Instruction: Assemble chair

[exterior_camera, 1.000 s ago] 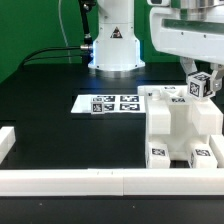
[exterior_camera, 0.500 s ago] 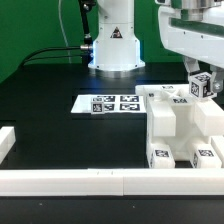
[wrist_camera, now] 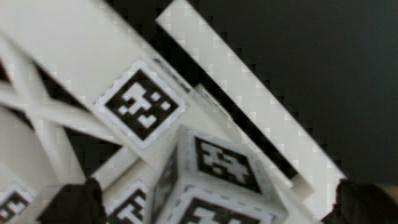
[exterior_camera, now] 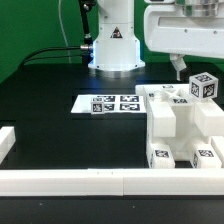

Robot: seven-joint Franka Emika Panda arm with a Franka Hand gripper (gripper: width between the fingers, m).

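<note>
The partly built white chair (exterior_camera: 182,128) stands at the exterior view's right, its tagged legs against the front rail. A small tagged white piece (exterior_camera: 203,86) sits on its top far corner. My gripper (exterior_camera: 186,66) hangs just above and slightly to the exterior view's left of that piece, clear of it. In the wrist view the dark fingertips (wrist_camera: 79,203) stand wide apart at the frame's corners, my gripper (wrist_camera: 217,205) is open and empty, and the tagged piece (wrist_camera: 217,160) and the chair's white panels (wrist_camera: 71,90) lie beneath.
The marker board (exterior_camera: 110,103) lies flat on the black table left of the chair. A long white border rail (exterior_camera: 90,181) runs along the front, with a short rail end (exterior_camera: 6,141) at the left. The robot base (exterior_camera: 114,45) stands at the back.
My gripper has let go of the small tagged piece. The piece stays on the chair.
</note>
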